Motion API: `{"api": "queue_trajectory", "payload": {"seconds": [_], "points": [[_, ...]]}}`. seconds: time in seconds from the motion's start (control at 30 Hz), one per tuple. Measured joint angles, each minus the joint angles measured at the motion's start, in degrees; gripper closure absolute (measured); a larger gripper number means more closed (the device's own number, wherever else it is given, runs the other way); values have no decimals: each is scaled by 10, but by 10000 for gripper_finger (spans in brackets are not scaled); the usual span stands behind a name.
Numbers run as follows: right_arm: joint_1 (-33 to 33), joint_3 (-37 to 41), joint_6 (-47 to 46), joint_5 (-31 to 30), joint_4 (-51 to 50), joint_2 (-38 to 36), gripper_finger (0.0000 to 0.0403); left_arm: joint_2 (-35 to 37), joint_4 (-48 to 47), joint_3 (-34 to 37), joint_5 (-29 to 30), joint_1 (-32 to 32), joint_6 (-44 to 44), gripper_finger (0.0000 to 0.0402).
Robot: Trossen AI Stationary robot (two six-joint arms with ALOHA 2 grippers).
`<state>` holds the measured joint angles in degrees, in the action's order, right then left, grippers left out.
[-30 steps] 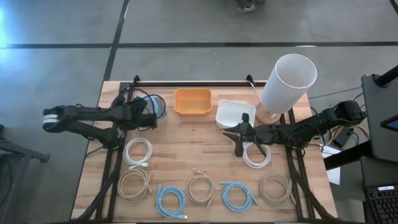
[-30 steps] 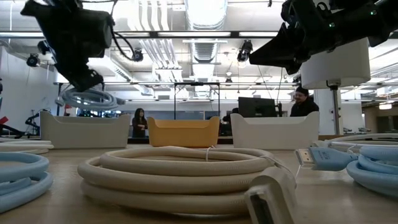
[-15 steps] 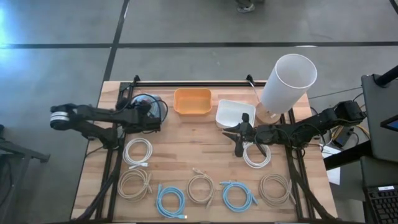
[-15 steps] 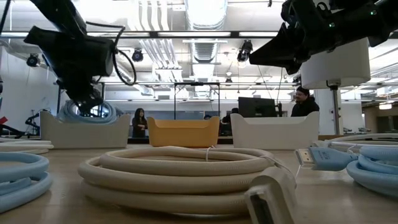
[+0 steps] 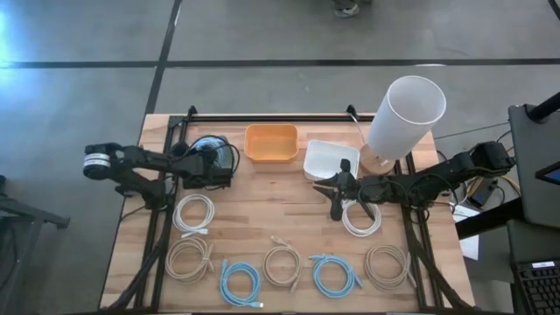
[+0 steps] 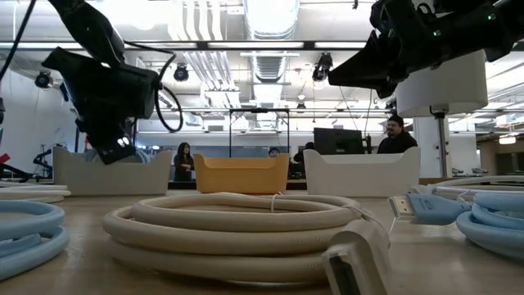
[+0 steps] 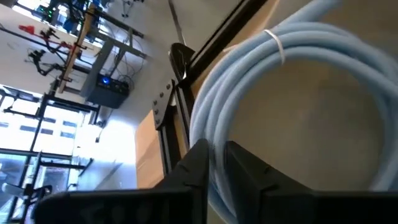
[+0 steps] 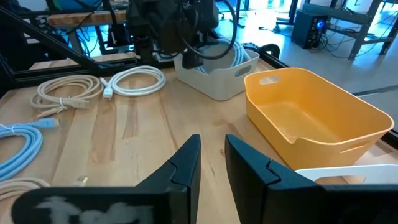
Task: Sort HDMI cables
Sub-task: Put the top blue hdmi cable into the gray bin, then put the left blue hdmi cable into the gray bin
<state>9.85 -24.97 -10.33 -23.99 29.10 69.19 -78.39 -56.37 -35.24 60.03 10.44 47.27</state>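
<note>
Fingers, left gripper (image 7: pixel 214 163): close together with a narrow gap, pinching the rim of a light blue coiled cable (image 7: pixel 292 81)
Left gripper position: over the white bin (image 8: pixel 217 78) at the table's back left corner, the blue coil lying inside that bin
Fingers, right gripper (image 8: pixel 211 163): nearly closed with a slim gap, holding nothing
Right gripper position: hovering above the table (image 5: pixel 262 197) at centre right, just in front of another white bin (image 5: pixel 325 157) and beside a white coil (image 5: pixel 360 219)
Orange bin (image 5: pixel 270 142): at the back middle, between the two white bins
Left side of table: one white coil (image 5: pixel 193 213), with a beige coil (image 5: pixel 189 259) in front of it
Front row: a light blue coil (image 5: pixel 240 282), a beige coil (image 5: pixel 283 263), a second light blue coil (image 5: pixel 336 275) and a beige coil (image 5: pixel 388 264), set apart from one another
White cylinder (image 5: pixel 404 116): standing at the back right corner
Background: people (image 6: pixel 182 161) stand in the room beyond the table
</note>
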Motion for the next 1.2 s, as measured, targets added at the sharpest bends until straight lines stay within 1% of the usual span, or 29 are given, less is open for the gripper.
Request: {"api": "queue_trajectory", "payload": {"seconds": [0.2, 0.37, 0.53, 0.67, 0.87, 1.03, 1.13, 1.2], "points": [[0, 0, 0, 0, 0, 0, 335, -25, 0, 0, -6, 0, 0, 307], [0, 0, 0, 0, 0, 0, 335, -23, -2, -3, -15, 0, -1, 279], [0, 0, -2, 0, 0, 0, 335, 4, -8, -18, -25, 1, -25, 254], [0, 0, -2, 0, 0, 0, 335, 31, -20, -44, -26, 1, -50, 239], [0, 0, -2, 0, 0, 0, 335, 72, -17, -91, -47, -1, -102, 236], [0, 0, -2, 0, -1, 0, 335, 95, 28, -105, -94, -4, -165, 237], [0, 0, -2, 0, -2, 0, 335, 101, 75, -103, -144, -10, -216, 236], [0, 0, 0, 0, -2, 0, 335, 101, 109, -101, -188, -17, -248, 237]]}}
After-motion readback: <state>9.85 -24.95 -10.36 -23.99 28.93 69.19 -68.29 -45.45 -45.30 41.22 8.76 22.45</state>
